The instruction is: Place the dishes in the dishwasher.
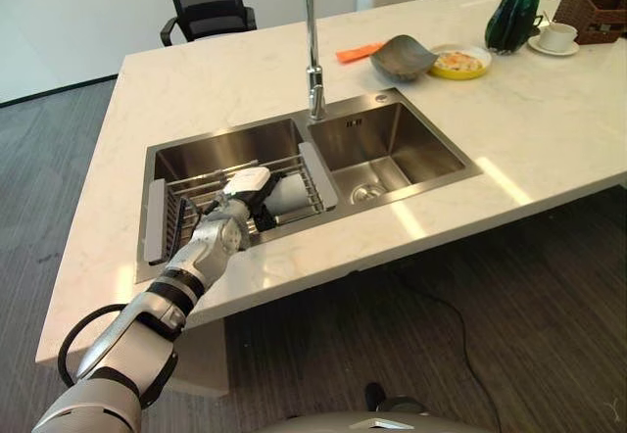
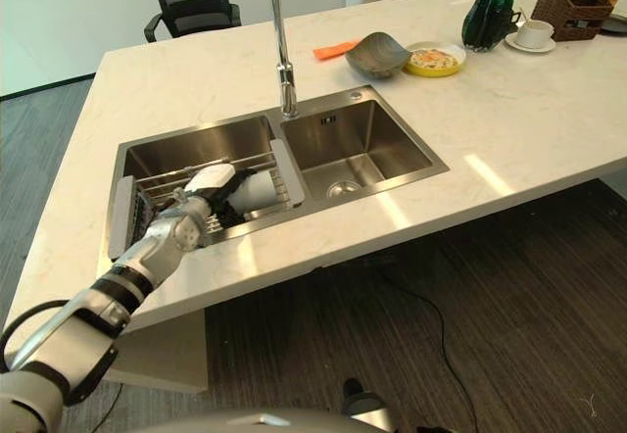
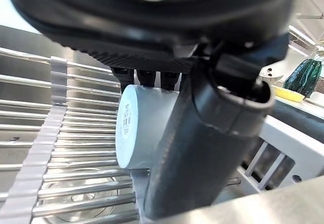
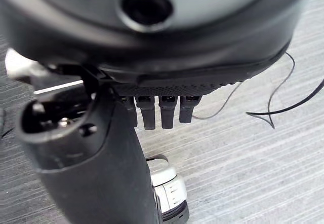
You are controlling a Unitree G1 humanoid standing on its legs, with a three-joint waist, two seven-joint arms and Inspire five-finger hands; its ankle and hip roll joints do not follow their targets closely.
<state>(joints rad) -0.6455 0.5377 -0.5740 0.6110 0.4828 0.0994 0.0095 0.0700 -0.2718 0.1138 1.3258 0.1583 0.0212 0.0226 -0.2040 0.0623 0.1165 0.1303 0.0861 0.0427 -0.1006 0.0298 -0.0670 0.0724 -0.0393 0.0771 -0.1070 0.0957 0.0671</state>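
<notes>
Pale marble desk (image 1: 245,80) holds a double sink (image 1: 382,149) whose left basin carries a wire rack (image 1: 294,173), where the left hand (image 1: 240,203) holds open thumb and fingers (image 3: 152,79) round a white cup (image 3: 144,127), so gripping it and lifting it clear toward the dishwasher likely comes next; the right hand (image 4: 101,148) hangs idle, fingers relaxed.

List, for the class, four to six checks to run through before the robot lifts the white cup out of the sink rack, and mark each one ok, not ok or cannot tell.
1. Left hand closed on the white cup: not ok, thumb across its side and fingers behind it, but still open.
2. Cup free of the wire rack: cannot tell, its lower edge is hidden.
3. Lift path clear of the faucet: ok, it stands off to the side, by the divider.
4. Right hand free: ok, fingers straight, over the floor.
5. Dishwasher located: cannot tell.
6. Gray bowl and yellow dish waiting: ok, on the counter.
</notes>
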